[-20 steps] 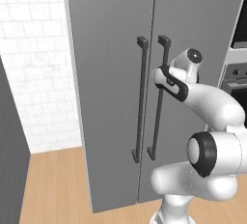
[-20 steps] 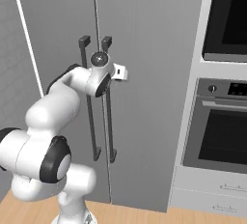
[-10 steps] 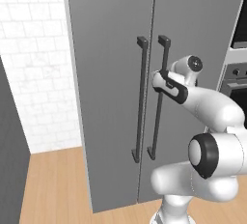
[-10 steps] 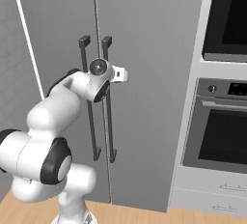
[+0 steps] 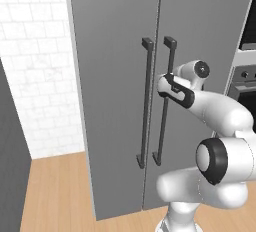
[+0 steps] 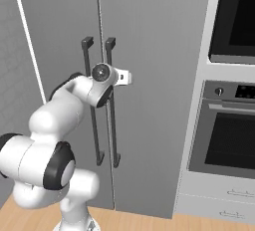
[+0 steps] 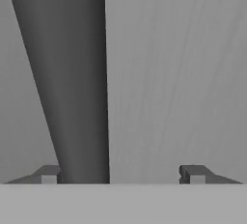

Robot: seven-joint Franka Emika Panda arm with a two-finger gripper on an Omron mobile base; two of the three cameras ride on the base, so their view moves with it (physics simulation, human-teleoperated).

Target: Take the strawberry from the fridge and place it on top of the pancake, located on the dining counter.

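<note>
Since a second ago the hand has crept closer to the fridge (image 5: pixel 115 76); gripper (image 7: pixel 120 174) spread open, the right door's dark handle (image 7: pixel 72 83) running between its fingertips, left of centre

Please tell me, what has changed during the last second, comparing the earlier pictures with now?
The arm has reached further toward the fridge, bringing the claw up to the right door's handle; it is open, the bar between its fingers. Both doors remain shut, and the base has not moved.

Rendered kitchen, tall grey fridge (image 5: pixel 150 91), built-in oven (image 6: pixel 224 135), seemingly tiled wall (image 5: pixel 35 71)
</note>
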